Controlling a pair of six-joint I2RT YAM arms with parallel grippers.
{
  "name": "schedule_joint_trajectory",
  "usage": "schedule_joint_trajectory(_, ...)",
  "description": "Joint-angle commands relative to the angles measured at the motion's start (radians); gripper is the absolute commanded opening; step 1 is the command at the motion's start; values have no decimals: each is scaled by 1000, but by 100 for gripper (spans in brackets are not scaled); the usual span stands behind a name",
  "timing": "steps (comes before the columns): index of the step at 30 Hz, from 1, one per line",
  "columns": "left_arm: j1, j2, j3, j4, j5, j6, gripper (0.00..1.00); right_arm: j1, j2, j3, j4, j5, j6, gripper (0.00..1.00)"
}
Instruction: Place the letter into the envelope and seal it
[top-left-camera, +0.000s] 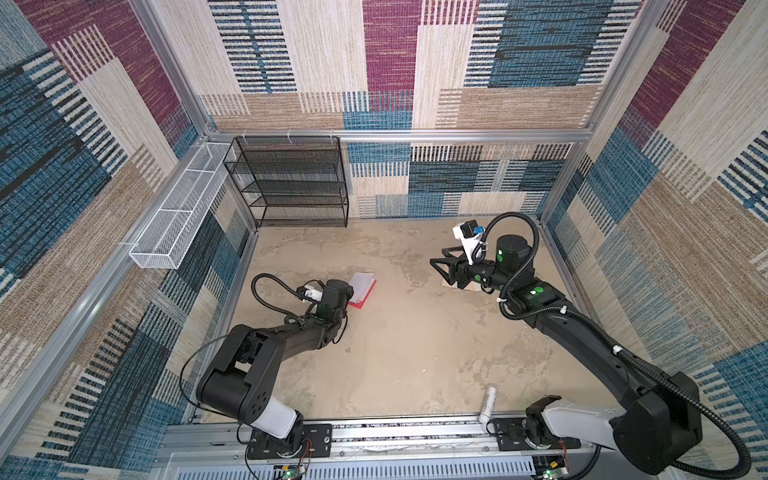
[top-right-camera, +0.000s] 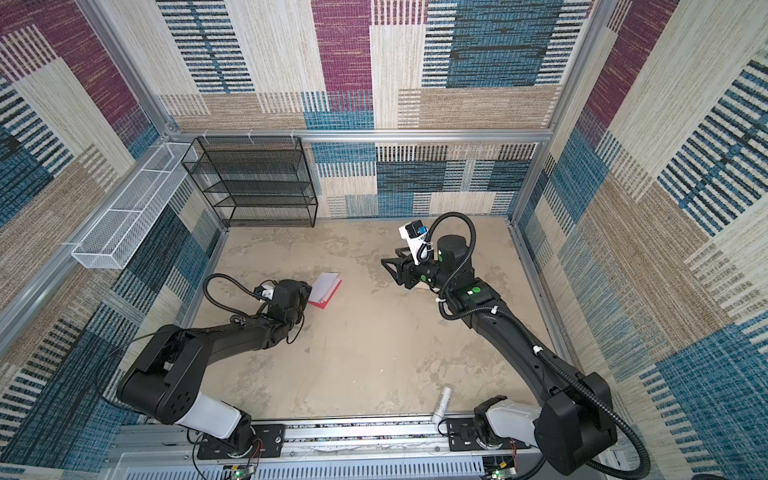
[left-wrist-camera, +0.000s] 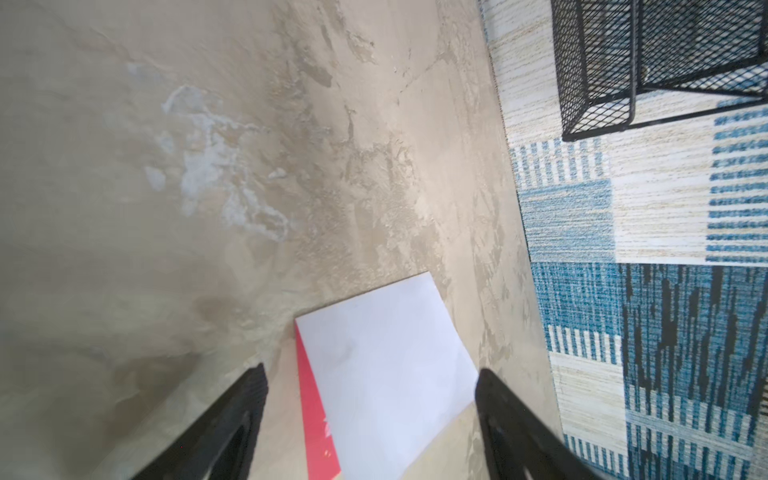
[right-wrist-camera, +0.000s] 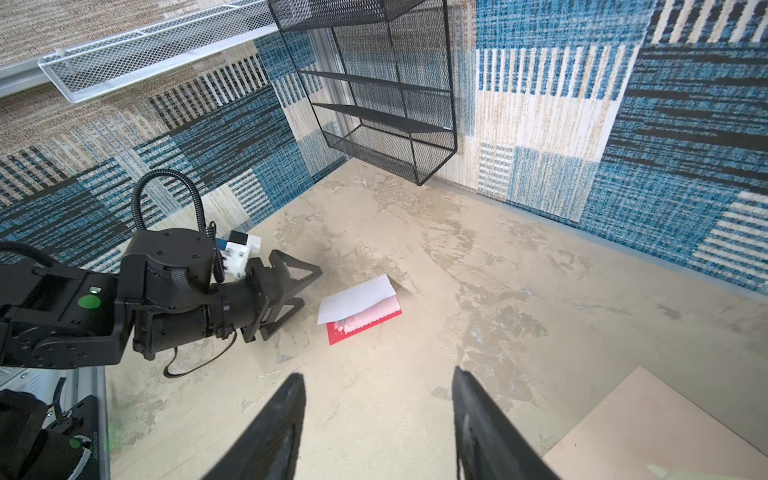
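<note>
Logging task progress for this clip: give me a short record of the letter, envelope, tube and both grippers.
letter: on table, half open, white face up, outside envelope
envelope: flat on table, apart from letter
left gripper: open, beside letter, holding nothing
right gripper: open, empty
tube: by front rail

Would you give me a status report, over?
Left hand open, empty. Right hand open, empty. Letter lies apart from envelope, white face up. Tube away by near rail.
</note>
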Motion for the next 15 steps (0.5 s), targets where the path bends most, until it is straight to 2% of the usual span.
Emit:
schedule_joint_trajectory(1, -2, -49, -6, -115, -4, -6, 82, -5, 7, 10, 24, 40, -7, 60)
schedule_joint_trajectory(7, -14, -163, -21, -190, 18, 49, 82, -32, 30, 11, 27, 83, 5, 60)
schedule_joint_trajectory(15, -21, -372, -9, -352, 14, 165, 82, -131, 81, -13, 70, 145, 67, 60)
